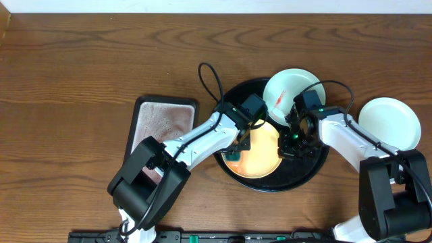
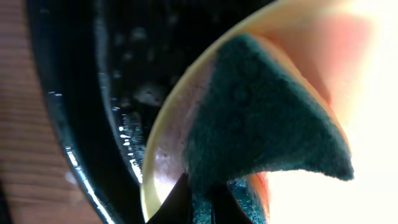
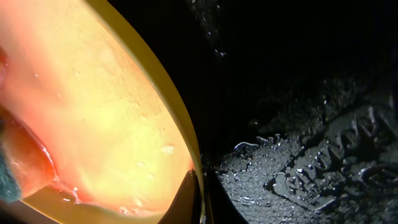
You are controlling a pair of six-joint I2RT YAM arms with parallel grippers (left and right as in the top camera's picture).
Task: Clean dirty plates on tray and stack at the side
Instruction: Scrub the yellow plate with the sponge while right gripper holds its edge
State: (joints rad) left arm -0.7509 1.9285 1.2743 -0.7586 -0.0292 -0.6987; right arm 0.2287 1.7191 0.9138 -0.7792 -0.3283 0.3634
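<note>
A yellow plate (image 1: 260,154) lies on the black tray (image 1: 307,172); it also shows in the left wrist view (image 2: 367,112) and the right wrist view (image 3: 106,118), with red sauce near its edge. My left gripper (image 1: 237,150) is shut on a green sponge (image 2: 261,118) that presses on the yellow plate's left part. My right gripper (image 1: 291,145) is shut on the yellow plate's right rim (image 3: 198,180). A pale mint-white plate (image 1: 289,88) with a red smear leans on the tray's far edge. Another pale plate (image 1: 389,121) lies on the table to the right of the tray.
A small rectangular pinkish dark-rimmed tray (image 1: 162,118) lies on the wooden table left of the black tray. The black tray's floor (image 3: 311,168) is wet with droplets. Both arms reach over the tray from opposite sides.
</note>
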